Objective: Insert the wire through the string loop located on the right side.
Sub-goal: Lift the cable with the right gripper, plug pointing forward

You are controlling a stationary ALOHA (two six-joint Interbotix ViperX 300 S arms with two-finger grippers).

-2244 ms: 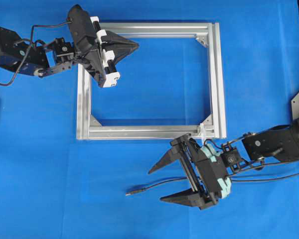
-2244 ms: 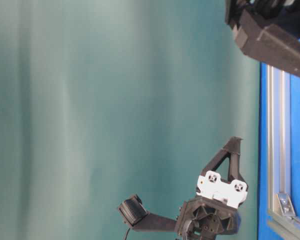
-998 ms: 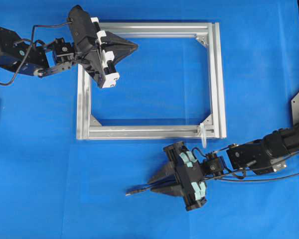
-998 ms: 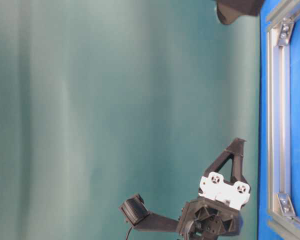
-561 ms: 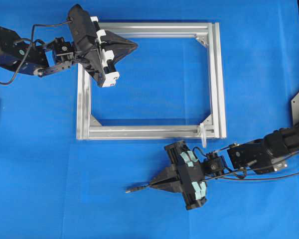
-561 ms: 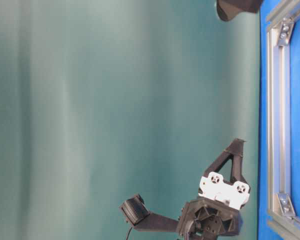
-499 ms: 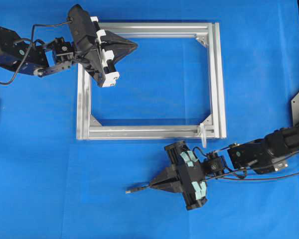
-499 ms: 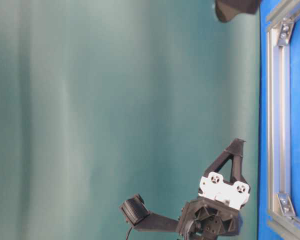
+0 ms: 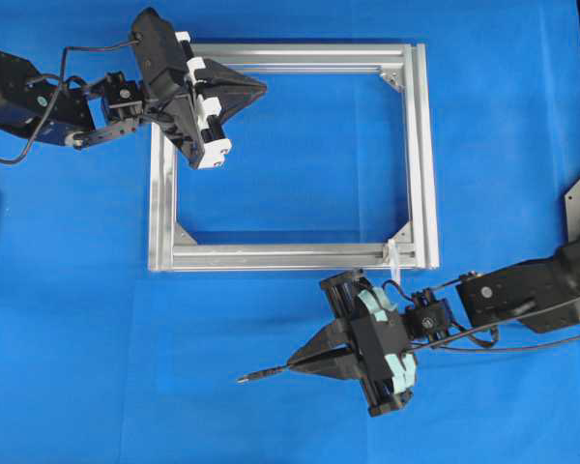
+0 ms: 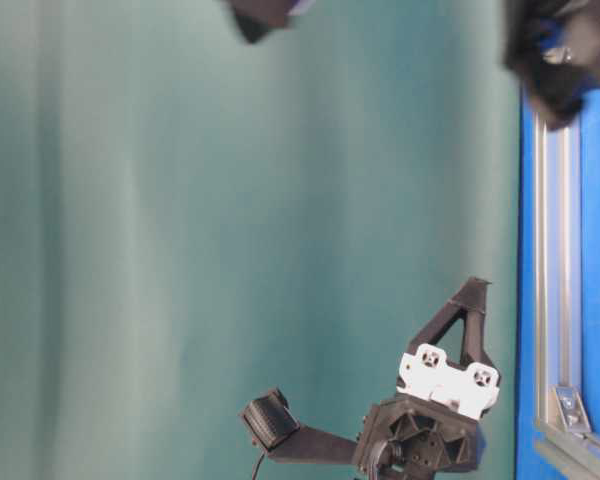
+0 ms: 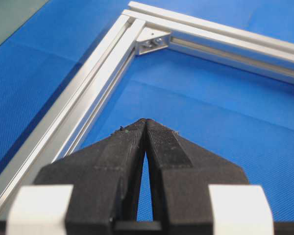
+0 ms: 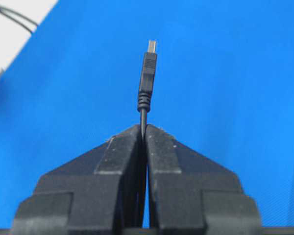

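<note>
Right claw (image 9: 294,365) closed on the wire (image 12: 148,78) and lifted it off the mat since the earlier frame.
Wire was pinched just behind its plug, tip sticking out past the jaws, below the metal frame (image 9: 418,155); string loop (image 9: 393,259) sat at the frame's lower right corner, near the claw. Left claw (image 11: 145,122) was shut, empty, over the frame's top left. Probably best to aim the plug straight at the loop and move slowly.

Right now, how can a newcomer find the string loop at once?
Find the rectangular silver aluminium frame on the blue cloth. At its lower right corner, the tiny white translucent string loop hangs across the bar. Unlike the nearby triangular silver corner bracket, it is soft and pale.
</note>
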